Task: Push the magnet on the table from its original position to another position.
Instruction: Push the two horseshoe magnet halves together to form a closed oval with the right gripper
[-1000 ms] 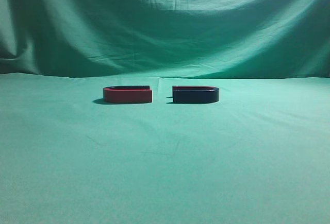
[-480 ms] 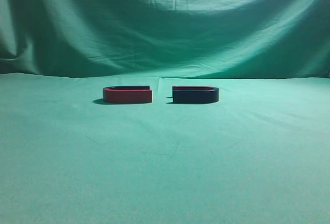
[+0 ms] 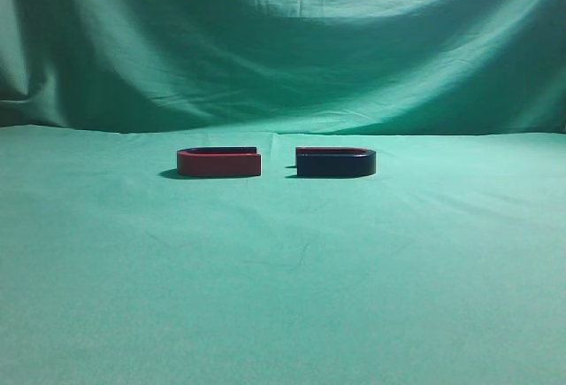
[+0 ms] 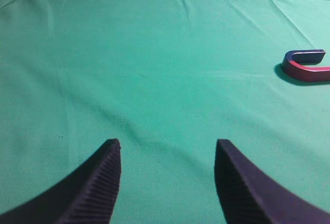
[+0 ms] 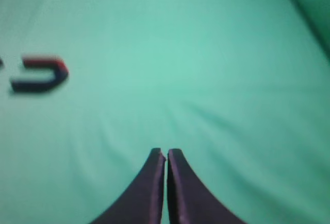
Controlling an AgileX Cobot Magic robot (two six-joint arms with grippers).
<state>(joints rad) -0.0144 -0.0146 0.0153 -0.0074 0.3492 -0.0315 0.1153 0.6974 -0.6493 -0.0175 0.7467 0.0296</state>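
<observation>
Green-draped desk [image 3: 283, 296]: I see the magnet [image 3: 335, 163] right of the red magnet [image 3: 218, 163], apart. Left fingers [image 4: 103, 183] spread wide, right fingers [image 5: 154, 188] pressed together, both over bare cloth.

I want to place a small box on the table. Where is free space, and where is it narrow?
The table is bare in front of both magnets, and also left of the red magnet and right of the dark magnet. Only the gap between their facing open ends is narrow. Neither gripper, left or right, is near them.
</observation>
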